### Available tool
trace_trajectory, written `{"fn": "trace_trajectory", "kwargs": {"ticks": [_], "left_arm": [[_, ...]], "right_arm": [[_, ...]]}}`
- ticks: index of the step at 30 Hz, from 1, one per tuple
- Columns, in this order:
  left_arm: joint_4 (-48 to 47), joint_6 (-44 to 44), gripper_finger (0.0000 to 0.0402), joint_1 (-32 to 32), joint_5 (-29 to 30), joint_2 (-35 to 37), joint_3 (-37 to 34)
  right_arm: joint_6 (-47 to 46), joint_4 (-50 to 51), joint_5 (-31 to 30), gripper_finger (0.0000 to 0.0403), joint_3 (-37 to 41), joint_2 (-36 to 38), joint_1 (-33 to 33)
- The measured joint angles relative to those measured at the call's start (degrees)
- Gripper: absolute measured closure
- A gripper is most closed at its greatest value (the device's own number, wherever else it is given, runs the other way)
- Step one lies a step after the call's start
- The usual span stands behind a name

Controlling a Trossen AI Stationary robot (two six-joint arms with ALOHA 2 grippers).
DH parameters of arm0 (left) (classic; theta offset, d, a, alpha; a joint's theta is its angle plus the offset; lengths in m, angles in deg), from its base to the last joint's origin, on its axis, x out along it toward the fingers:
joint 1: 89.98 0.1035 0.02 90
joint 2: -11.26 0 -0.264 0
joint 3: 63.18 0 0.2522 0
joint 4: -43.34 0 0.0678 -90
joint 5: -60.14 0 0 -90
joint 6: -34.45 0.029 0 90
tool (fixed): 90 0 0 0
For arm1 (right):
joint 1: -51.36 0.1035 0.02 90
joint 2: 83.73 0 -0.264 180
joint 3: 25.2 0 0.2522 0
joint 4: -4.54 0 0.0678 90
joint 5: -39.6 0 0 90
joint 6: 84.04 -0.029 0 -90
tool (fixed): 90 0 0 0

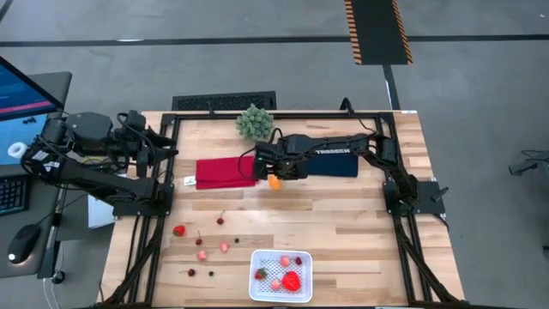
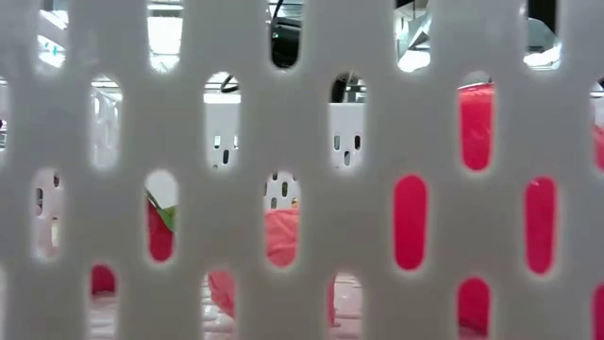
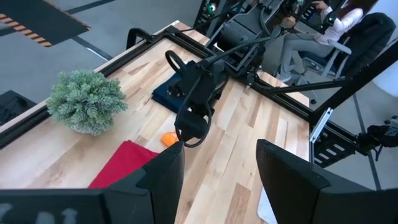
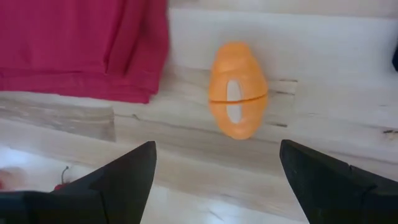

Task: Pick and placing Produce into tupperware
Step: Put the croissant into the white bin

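An orange Produce piece (image 4: 238,89) lies on the wood just right of the red cloth (image 4: 81,43). My right gripper (image 4: 217,180) hovers over it, open, fingers pointing steeply down, touching nothing; it also shows in the high view (image 1: 268,174) above the orange piece (image 1: 274,181). The white tupperware (image 1: 257,292) stands at the table's near edge with a red piece (image 1: 292,281), a strawberry and pinkish pieces inside. More Produce lies near left: a strawberry (image 1: 178,230), pinkish pieces (image 1: 224,246) and cherries (image 1: 190,272). My left gripper (image 3: 221,180) waits raised at the table's left, open.
A bushy green plant (image 1: 254,123) stands at the far middle. A navy cloth (image 1: 339,165) lies under my right arm. The tupperware's perforated wall (image 2: 302,170) fills the low view. A person (image 3: 336,25) sits beyond the table's right side.
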Motion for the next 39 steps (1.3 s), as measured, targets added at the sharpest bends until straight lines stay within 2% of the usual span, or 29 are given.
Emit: {"fn": "trace_trajectory", "kwargs": {"ticks": [18,24,28,39], "left_arm": [[0.00,0.00,0.0212,-0.01,0.10,0.00,0.00],[0.00,0.00,0.0212,-0.01,-0.22,0.00,0.00],[0.00,0.00,0.0212,-0.01,-0.25,0.00,0.00],[0.00,0.42,0.0212,-0.01,0.17,0.00,0.00]], "right_arm": [[-1.70,-1.07,-3.04,0.0039,0.02,-0.46,-0.07],[0.43,-0.95,-4.58,0.0039,0.02,-0.46,0.15],[0.57,-0.25,-7.51,0.0039,0.02,-0.46,0.50],[1.70,-2.28,-6.83,0.0039,-0.18,-2.88,0.16]]}}
